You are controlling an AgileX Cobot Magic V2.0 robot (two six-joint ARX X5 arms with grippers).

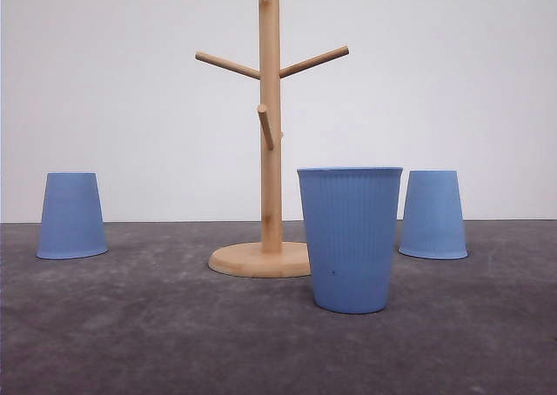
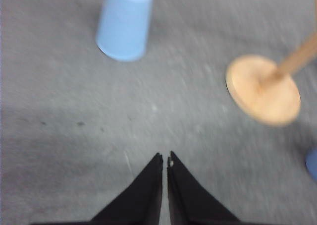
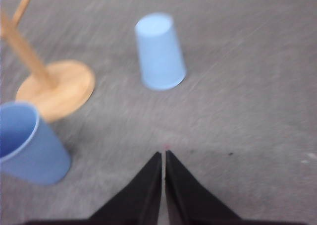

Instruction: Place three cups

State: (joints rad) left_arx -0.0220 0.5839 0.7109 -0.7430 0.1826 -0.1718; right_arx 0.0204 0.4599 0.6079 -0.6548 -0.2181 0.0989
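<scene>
light-blue ribbed cups sit on the grey desk [image 1: 130,325] in front of me. the left cup [image 1: 71,215] stands upside down at the far left, well apart from the rest. the right cup [image 1: 432,213] is also upside down, behind and right of the middle cup [image 1: 350,238], which stands upright nearest the camera, just in front of the wooden mug tree [image 1: 270,125] and overlapping its round base. my left claw [image 2: 165,160] hangs above bare desk with its black fingers pressed together, holding nothing. my right claw [image 3: 163,155] is likewise pressed together and empty, above the desk.
</scene>
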